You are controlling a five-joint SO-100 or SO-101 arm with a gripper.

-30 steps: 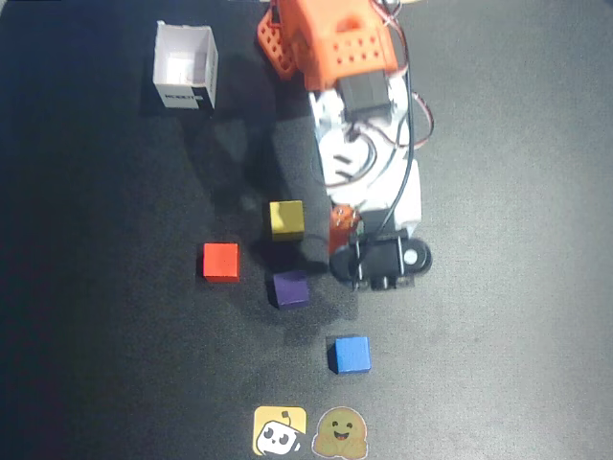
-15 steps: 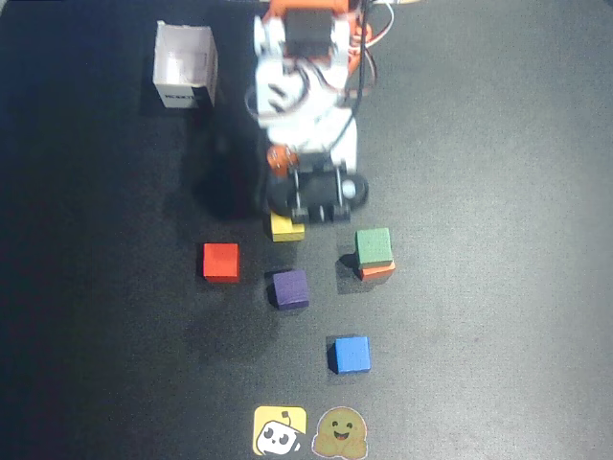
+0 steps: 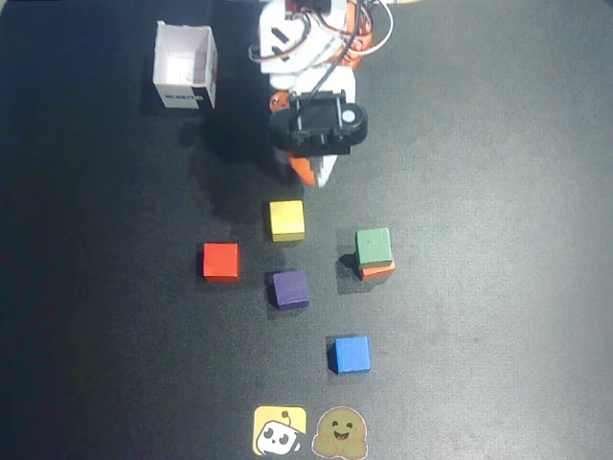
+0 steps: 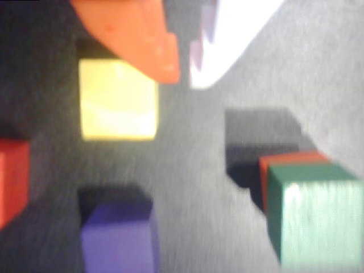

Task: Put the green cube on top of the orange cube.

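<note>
Going left to right in your overhead view: the white box (image 3: 185, 67) is up top, then the red cube (image 3: 220, 262), then the yellow cube (image 3: 286, 219) with the purple cube (image 3: 289, 287) below it. Your claw (image 3: 316, 173) hangs just above the yellow one; in the wrist view its tips sit close together with only a thin gap, gripping nothing. Further right, the green cube (image 3: 373, 245) sits on top of the orange cube (image 3: 377, 269), slightly offset, on the dark counter (image 3: 498, 192). The blue cube (image 3: 351, 354) sits lower down.
</note>
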